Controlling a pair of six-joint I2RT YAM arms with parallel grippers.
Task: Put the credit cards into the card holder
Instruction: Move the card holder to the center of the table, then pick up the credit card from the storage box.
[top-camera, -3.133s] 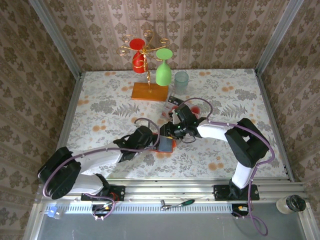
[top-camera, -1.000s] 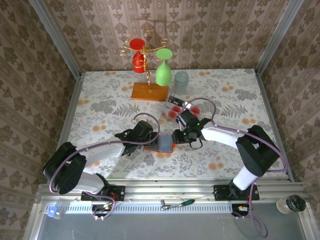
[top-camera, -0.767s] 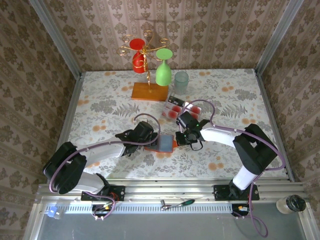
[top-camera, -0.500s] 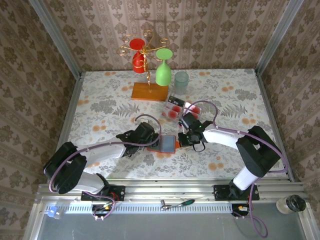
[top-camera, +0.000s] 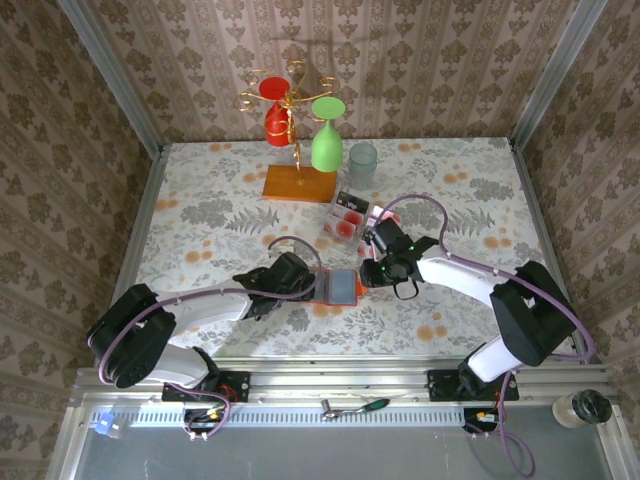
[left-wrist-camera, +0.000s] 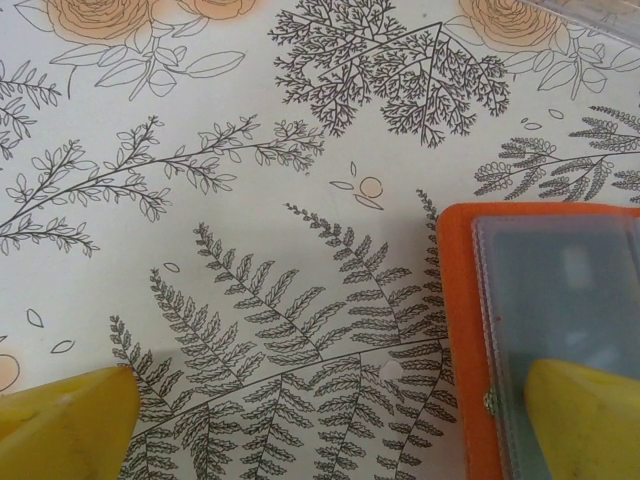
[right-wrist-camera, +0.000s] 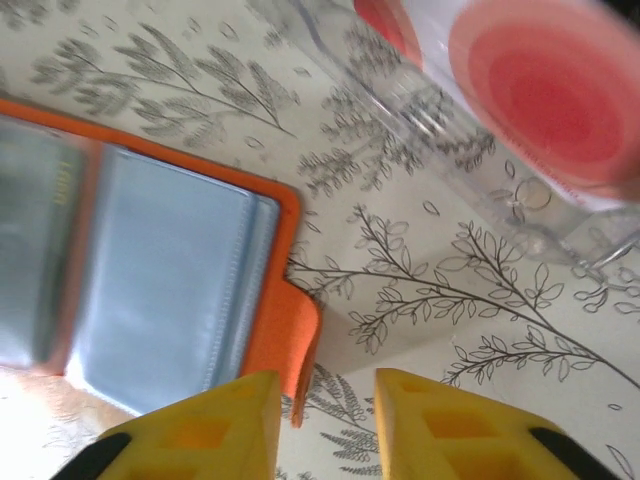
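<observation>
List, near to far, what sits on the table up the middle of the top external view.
card holder → credit cards → orange base of the glass rack

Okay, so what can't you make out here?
Number of credit cards: tiny from above, blurred and cropped in right wrist view.
Contents of the card holder: pockets blurred and reflective.
Holder's far side, left wrist view: cut by the right edge, finger over one corner.

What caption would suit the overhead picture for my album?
Left gripper and right gripper flank the open card holder on a floral table, credit cards in a clear tray behind.
</observation>
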